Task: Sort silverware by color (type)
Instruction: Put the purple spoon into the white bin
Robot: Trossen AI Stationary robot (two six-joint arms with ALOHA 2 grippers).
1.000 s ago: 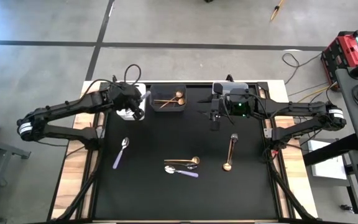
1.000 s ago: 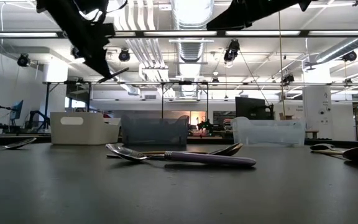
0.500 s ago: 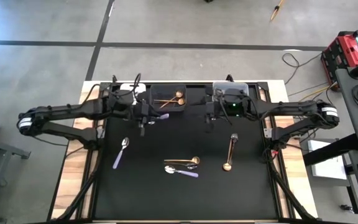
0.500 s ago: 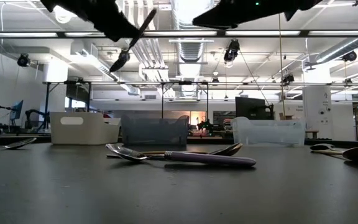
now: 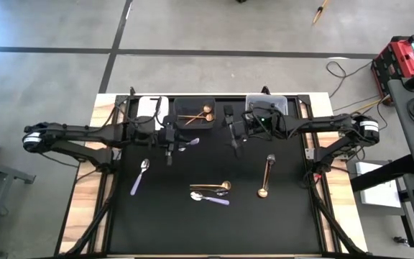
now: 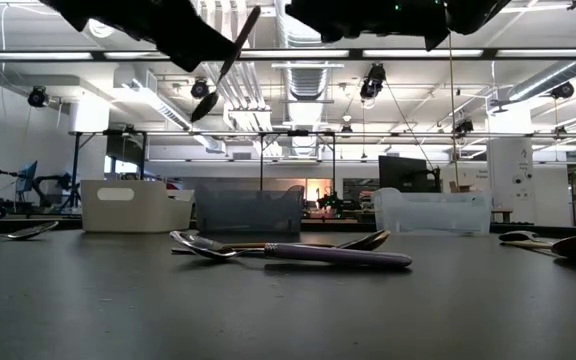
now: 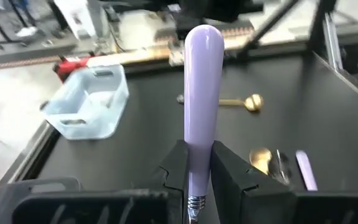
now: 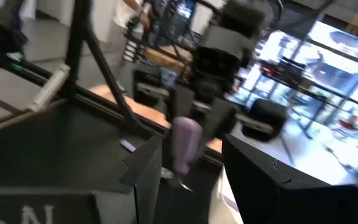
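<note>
Left gripper [image 7: 197, 180] is clamped on a lilac spoon [image 7: 201, 93], held mid-air near the dark bin [image 5: 195, 113], handle toward the right gripper [image 8: 188, 171], whose fingers are spread facing it, likely for a handover.

The left end effector [image 5: 172, 140], closed on a lilac-handled spoon [image 5: 187, 143], is no longer above the white bin [image 5: 152, 108]; it now hangs over the bench [image 5: 192, 223] in front of the dark bin [image 5: 195, 124]. The right end effector [image 5: 236, 137] moves away from the clear bin [image 5: 266, 102] toward the left one, with its fingers apart.
</note>
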